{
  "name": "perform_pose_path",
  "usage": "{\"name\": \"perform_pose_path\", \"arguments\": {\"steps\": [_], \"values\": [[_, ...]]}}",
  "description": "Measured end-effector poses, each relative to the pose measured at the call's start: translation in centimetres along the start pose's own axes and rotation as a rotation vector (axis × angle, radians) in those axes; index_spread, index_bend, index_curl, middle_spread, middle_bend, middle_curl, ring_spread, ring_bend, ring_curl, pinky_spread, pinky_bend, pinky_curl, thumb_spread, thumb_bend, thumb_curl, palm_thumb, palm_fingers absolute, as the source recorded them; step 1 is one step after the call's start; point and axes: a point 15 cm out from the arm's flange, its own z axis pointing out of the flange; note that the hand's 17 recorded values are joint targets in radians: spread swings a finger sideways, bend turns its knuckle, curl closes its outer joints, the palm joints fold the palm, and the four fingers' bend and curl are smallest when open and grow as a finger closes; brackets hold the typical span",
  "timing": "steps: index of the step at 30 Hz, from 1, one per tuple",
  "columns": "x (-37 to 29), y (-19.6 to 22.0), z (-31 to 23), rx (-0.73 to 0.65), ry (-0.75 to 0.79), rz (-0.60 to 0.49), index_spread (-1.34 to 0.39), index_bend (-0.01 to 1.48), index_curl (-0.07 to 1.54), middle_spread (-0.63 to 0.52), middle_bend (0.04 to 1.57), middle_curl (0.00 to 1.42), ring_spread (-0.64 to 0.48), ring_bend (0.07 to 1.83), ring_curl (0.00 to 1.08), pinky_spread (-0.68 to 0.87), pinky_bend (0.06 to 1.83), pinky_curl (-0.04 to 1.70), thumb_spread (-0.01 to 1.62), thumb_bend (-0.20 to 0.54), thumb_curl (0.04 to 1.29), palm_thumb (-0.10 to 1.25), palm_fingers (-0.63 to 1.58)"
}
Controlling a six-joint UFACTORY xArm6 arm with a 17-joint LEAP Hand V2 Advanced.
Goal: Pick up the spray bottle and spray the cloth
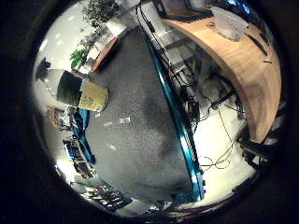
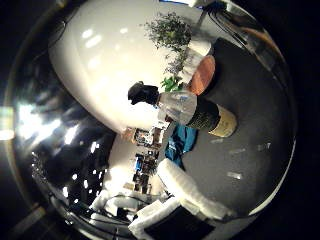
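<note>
The spray bottle (image 2: 205, 115) stands on the dark grey table (image 2: 255, 150). It has a black trigger head, a mostly black body and a yellow label. The right little finger side palm view shows it (image 1: 82, 91) near the table's far edge, small and away from the palm. A teal-blue patch that looks like the cloth (image 2: 178, 147) lies right beside the bottle. The white fingers of my hand (image 2: 195, 195) reach into the right thumb side palm view, fairly straight, short of the bottle. They hold nothing.
The table has a teal rim (image 1: 177, 121). Beyond it are a light floor and a curved wooden desk (image 1: 245, 65). An orange round thing (image 2: 203, 72) and a green plant (image 2: 170, 30) stand behind the bottle.
</note>
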Motion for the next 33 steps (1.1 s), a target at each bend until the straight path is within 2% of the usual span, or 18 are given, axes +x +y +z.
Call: {"name": "perform_pose_path", "arguments": {"steps": [9,20,33], "values": [[-2.0,-0.5,2.5,-0.028,-0.033,-0.029,-0.27,0.15,0.24,0.15,0.2,0.33,0.2,0.3,0.26,0.39,0.46,0.31,1.04,-0.025,0.27,0.44,0.0],[-5.3,-2.6,3.1,-0.03,-0.05,-0.102,-0.27,0.15,0.24,0.15,0.2,0.33,0.2,0.29,0.26,0.39,0.46,0.31,1.04,-0.025,0.28,0.44,-0.01],[-8.1,-3.6,5.6,-0.042,-0.1,-0.13,-0.28,0.15,0.24,0.15,0.2,0.33,0.2,0.29,0.26,0.4,0.45,0.31,1.04,-0.024,0.28,0.45,-0.01]]}}
